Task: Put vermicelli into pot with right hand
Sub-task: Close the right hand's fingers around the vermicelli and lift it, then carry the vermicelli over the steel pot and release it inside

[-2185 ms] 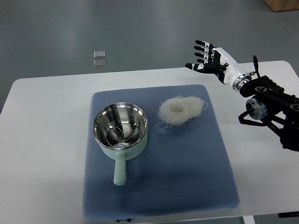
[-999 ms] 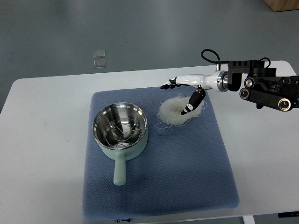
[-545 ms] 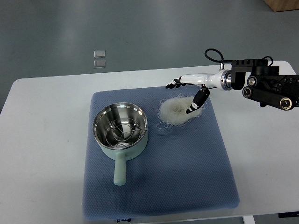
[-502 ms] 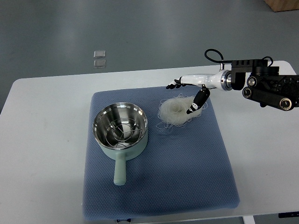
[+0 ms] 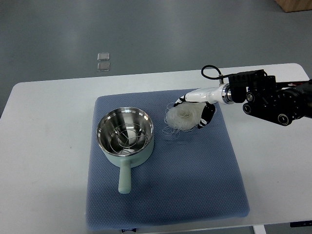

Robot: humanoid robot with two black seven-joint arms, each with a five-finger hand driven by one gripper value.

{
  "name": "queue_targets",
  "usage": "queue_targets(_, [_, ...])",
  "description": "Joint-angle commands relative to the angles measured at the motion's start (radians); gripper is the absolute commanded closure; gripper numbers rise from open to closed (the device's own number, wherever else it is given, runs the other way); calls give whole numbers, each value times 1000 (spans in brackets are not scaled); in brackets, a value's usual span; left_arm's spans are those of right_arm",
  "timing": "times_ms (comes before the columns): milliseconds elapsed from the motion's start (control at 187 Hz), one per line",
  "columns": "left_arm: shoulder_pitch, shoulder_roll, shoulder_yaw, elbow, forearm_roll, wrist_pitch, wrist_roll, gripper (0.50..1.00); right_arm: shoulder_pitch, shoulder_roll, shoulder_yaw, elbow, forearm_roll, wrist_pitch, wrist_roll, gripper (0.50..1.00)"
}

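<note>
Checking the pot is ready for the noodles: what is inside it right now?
Inside the pot sits only a wire rack over the shiny steel bottom; no noodles yet. The vermicelli lies on the blue mat, with the right hand on it.

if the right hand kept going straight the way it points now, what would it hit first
The right hand points toward the picture's left and is already at the vermicelli, so the noodle nest comes first. Beyond it lies the pot, though height above the blue mat is hard to judge.

Pale vermicelli [image 5: 183,116], mint-green steel-lined pot [image 5: 126,138], dotted blue mat [image 5: 195,180].
</note>
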Motion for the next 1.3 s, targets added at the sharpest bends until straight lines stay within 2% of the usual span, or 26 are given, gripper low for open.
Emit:
queue_targets(0, [0,0,0,0,0,0,0,500,-5,21,-5,-28,-3,-12,0,581])
queue_targets(176, [0,0,-2,0,0,1,0,500,-7,44,-28,-53,-9,-35,-5,597])
queue_targets(283, [-1,0,-2,0,0,1,0,500,-8,46,-44,-62,-9,-41,-5,650])
queue_targets(358, [-1,0,-2,0,0,1,0,500,-8,55,-44,-70,-9,-41,-6,730])
queue_targets(390, [-1,0,-2,0,0,1,0,500,-8,55,-44,-70,-9,-42,-6,789])
queue_targets(417, [-1,0,-2,0,0,1,0,500,-8,55,-42,-71,-9,-42,-6,864])
queue_targets(427, [-1,0,-2,0,0,1,0,500,-8,55,-42,-71,-9,-42,-6,865])
queue_targets(433, [-1,0,-2,0,0,1,0,500,-8,55,-42,-71,-9,-42,-6,889])
queue_targets(449, [-1,0,-2,0,0,1,0,500,-7,55,-42,-71,-9,-42,-6,908])
queue_targets(486, [-1,0,-2,0,0,1,0,500,-7,55,-42,-71,-9,-44,-6,995])
queue_targets(497, [-1,0,-2,0,0,1,0,500,-7,55,-42,-71,-9,-45,-6,1000])
queue_targets(668, [-7,0,-2,0,0,1,0,500,-1,55,-35,-70,-8,-55,-6,1000])
queue_targets(818, [-7,0,-2,0,0,1,0,500,10,39,-4,-51,9,-91,-5,1000])
queue_targets(1031, [-7,0,-2,0,0,1,0,500,93,-24,136,87,22,-82,-5,1000])
queue_targets(1293, [-11,0,-2,0,0,1,0,500,208,-8,143,202,78,-82,9,1000])
